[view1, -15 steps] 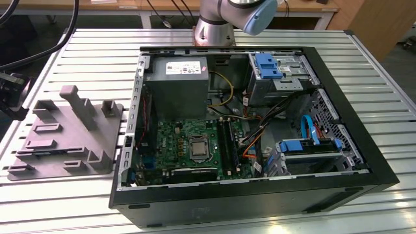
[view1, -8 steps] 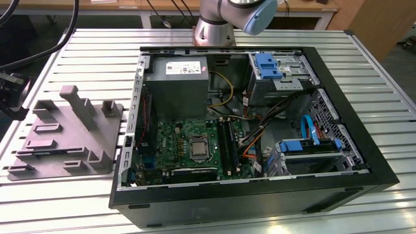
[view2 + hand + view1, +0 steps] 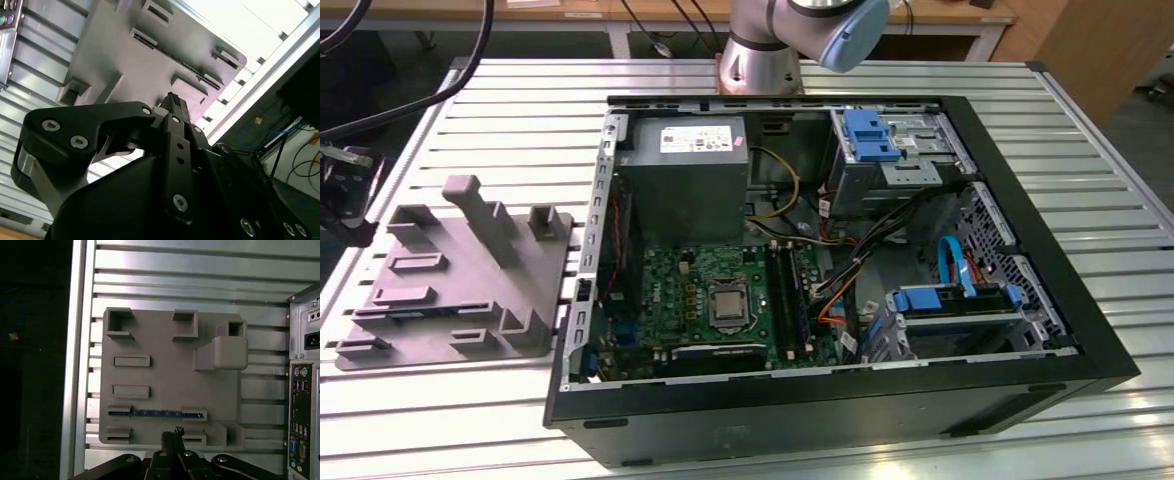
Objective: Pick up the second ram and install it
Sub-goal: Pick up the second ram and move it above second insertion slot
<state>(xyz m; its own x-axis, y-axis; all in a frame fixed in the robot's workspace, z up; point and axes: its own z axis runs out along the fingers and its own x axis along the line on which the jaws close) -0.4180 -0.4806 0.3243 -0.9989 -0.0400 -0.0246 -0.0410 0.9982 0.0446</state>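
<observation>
Looking down through the first wrist view, you find the second ram (image 3: 155,413) standing on edge in a long slot of the grey fixture (image 3: 165,365). Just its thin dark-blue top edge shows between two raised end blocks. The fixture is a matte plastic plate with square pockets, short rectangular slots and one rounded, blocky post. Your gripper (image 3: 172,433) hangs above the plate near the ram's slot, apart from the ram. Its black fingers meet at the tips with nothing between them.

The second wrist view gives you the gripper's flank: smooth black linkage bars set with silver screw heads. Beyond them you see the same plate slantwise, with the ram a dark line in its slot.

The exterior view gives you the whole bench. The open black computer case (image 3: 854,405) lies on the ribbed aluminium table (image 3: 1067,120), with the fixture at the case's nine o'clock, just beside it. Inside the case, the green motherboard (image 3: 707,275) sits toward six o'clock, the silver power supply (image 3: 680,155) at eleven o'clock and a blue drive bracket (image 3: 867,135) at one o'clock.
</observation>
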